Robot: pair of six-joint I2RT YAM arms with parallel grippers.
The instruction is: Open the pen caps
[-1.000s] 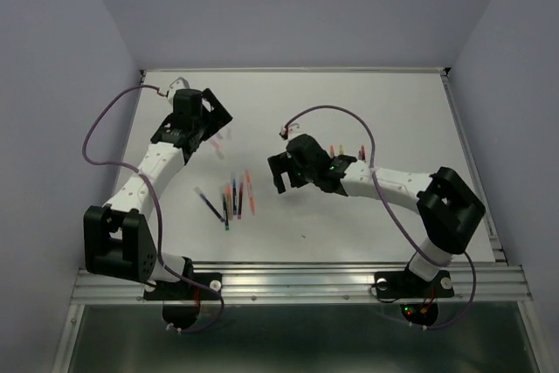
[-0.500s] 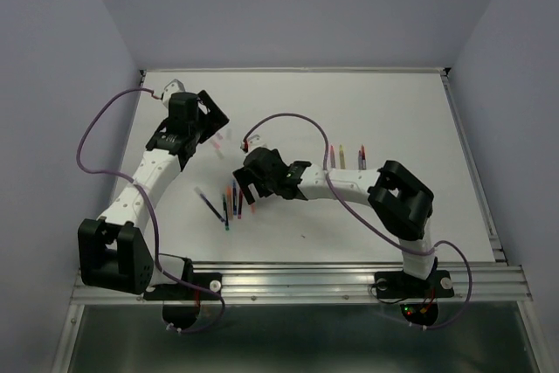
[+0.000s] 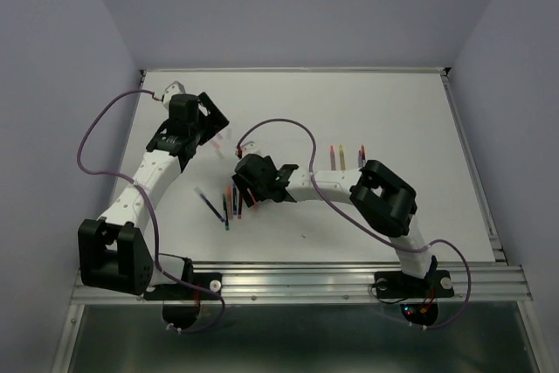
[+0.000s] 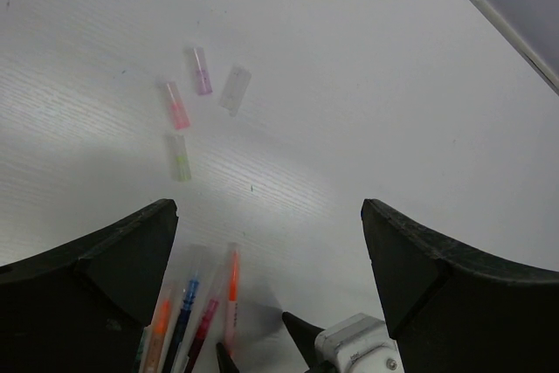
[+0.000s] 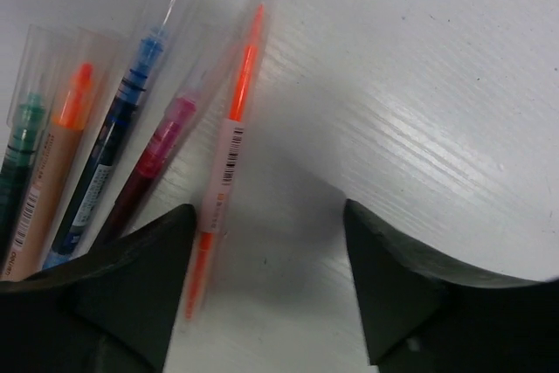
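The right jaws: released, gaping, set low over the surface [image 5: 419, 111] at the edge of the pen row [image 3: 234, 202]. Nothing gripped. The orange pen [image 5: 229, 141], outermost in the row, lies in the gap, close against the row-side finger [image 5: 113, 294]. The other finger [image 5: 410, 286] stands apart from it. A clear cap [image 5: 258, 13] sits over its tip, pointing away from the wrist. Next in the row is the red pen [image 5: 150, 170], just beside, then the blue pen [image 5: 112, 159], a second orange and a green. All look capped in the wrist view.

The left jaws: released, empty, hanging off the row's far-left side over four loose caps [image 4: 178, 104] on the surface.

Four more pens [image 3: 341, 155] lie well right of the row. Capped or not, too small to tell.

Judgement: the step in hand is the pick of the orange pen.
- Keep the row-side finger between orange and red, not on top of the red, or two pens come up together.
- Close on the labelled barrel, square across it, leaving the cap end free.
- Lift clear of the row before anything else.
- The left jaws then take the cap alone and pull straight along the pen's axis. A sideways tug would likely twist the thin barrel out of the grip.
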